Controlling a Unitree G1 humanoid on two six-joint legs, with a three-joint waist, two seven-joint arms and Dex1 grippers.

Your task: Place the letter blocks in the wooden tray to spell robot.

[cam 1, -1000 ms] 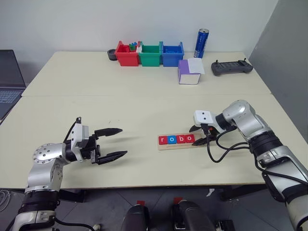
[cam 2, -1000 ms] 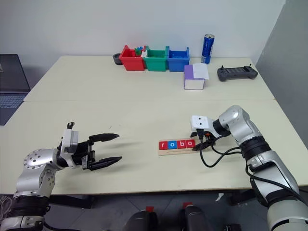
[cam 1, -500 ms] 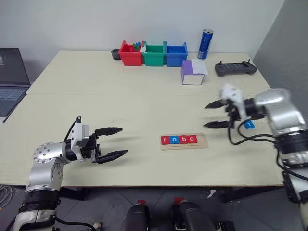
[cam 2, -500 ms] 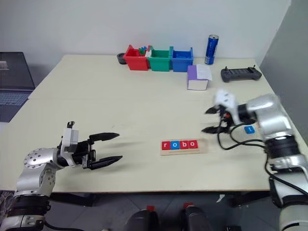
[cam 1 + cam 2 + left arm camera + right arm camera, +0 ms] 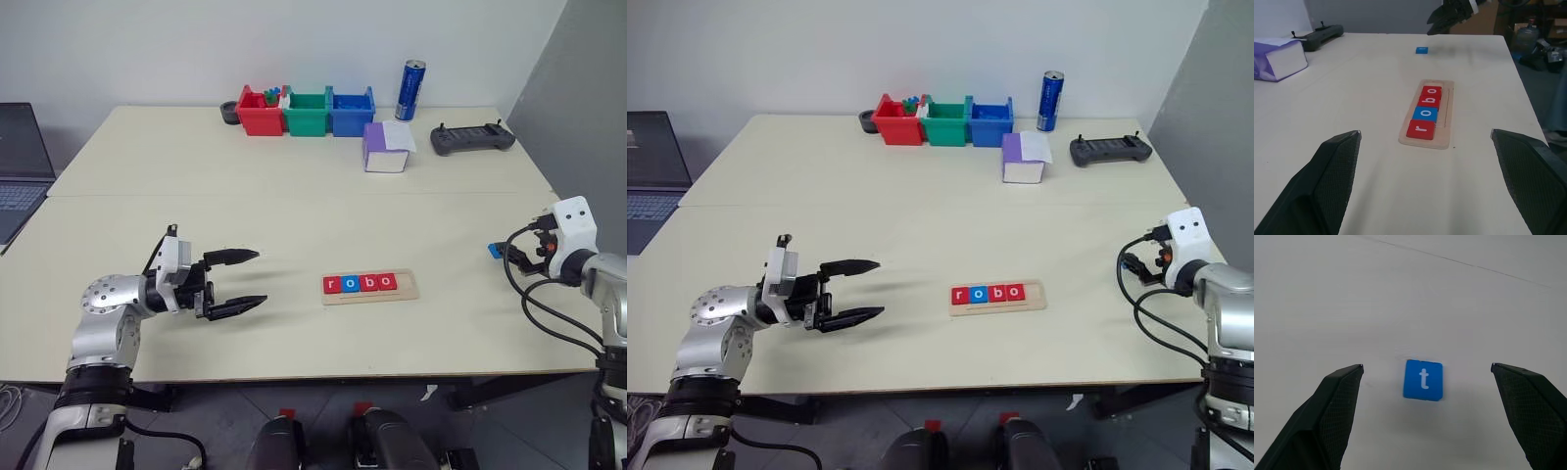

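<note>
The wooden tray (image 5: 407, 288) lies near the table's front, holding several letter blocks (image 5: 360, 284) that read r, o, b, o from the left. A blue block with a white t (image 5: 1423, 380) lies flat on the table far to the tray's right (image 5: 496, 252). My right gripper (image 5: 1426, 365) hovers open just to the right of that block, a finger on either side and neither touching it. My left gripper (image 5: 261, 277) is open and empty, pointing at the tray from the left across bare table.
At the back stand a red bin (image 5: 259, 111), a green bin (image 5: 306, 111) and a blue bin (image 5: 351, 110), with a blue can (image 5: 409, 89), a purple-and-white box (image 5: 386, 147) and a black controller (image 5: 472, 139). A laptop (image 5: 18, 162) sits at the left edge.
My right gripper left the tray's right end and swung out to the right, turning until it faced the blue t block. The left gripper moved only slightly.
</note>
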